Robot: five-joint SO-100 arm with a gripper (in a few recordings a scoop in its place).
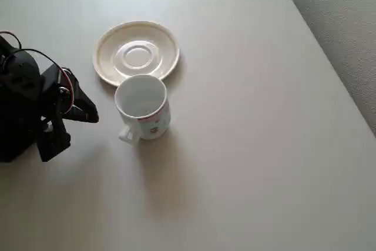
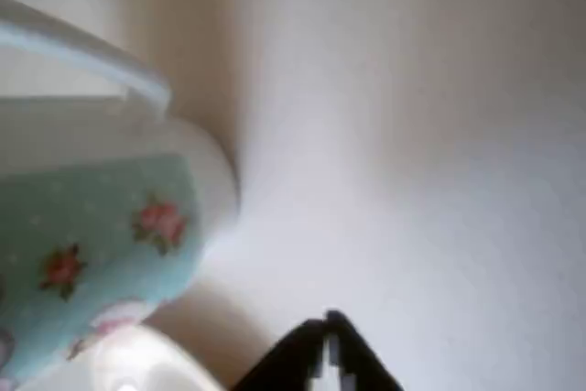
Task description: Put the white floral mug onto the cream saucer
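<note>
Mug (image 1: 143, 106) stands upright on the table (image 1: 252, 145), just beside the saucer (image 1: 136, 53), handle toward our gripper (image 1: 88, 111). In the wrist view the fingertips (image 2: 330, 341) meet, holding nothing. We judge the approach unstarted.

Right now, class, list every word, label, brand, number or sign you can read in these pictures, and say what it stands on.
None can be read. The white floral mug bears only pink flower prints on a teal band; the cream saucer, the table and the gripper show no writing.
</note>
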